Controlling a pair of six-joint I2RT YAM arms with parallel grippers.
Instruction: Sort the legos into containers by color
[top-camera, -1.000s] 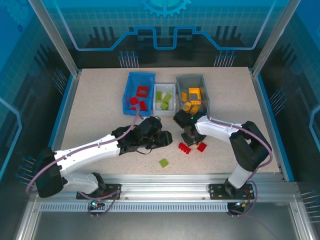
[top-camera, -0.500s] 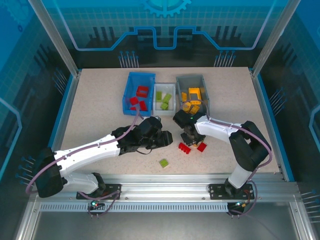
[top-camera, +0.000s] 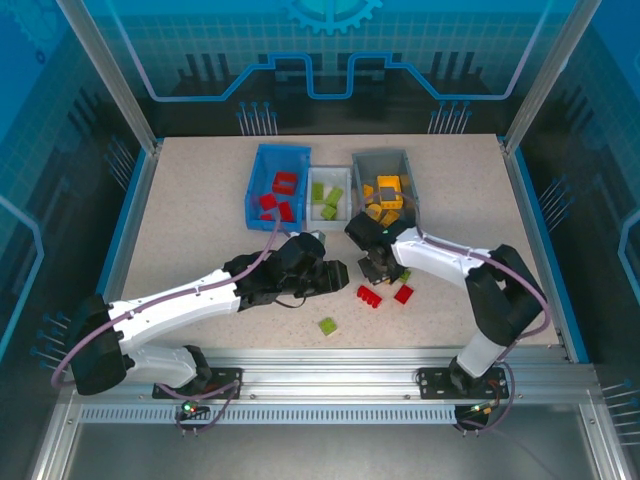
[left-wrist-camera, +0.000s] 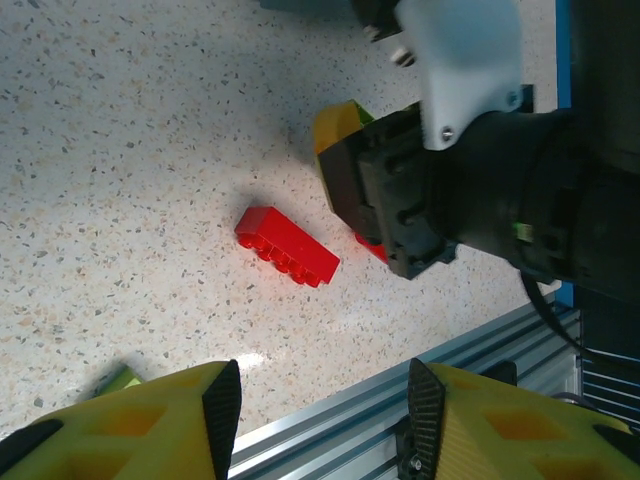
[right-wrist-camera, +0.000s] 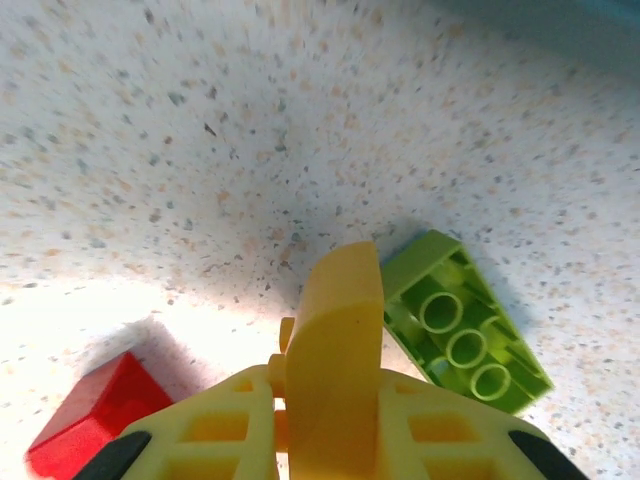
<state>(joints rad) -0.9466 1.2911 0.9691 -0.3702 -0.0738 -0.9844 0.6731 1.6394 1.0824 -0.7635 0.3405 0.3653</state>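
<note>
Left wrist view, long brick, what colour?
The long brick is red, clearest in the left wrist view.

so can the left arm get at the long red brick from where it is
Probably yes. The long red brick lies on bare table just ahead of the open left tool, nothing between them. The right arm sits close beyond it, so room is tight.

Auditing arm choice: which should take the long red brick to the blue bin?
Probably left. The left gripper, open, faces the long red brick and the blue bin sits on its side; the right gripper is shut beside a green brick.
</note>
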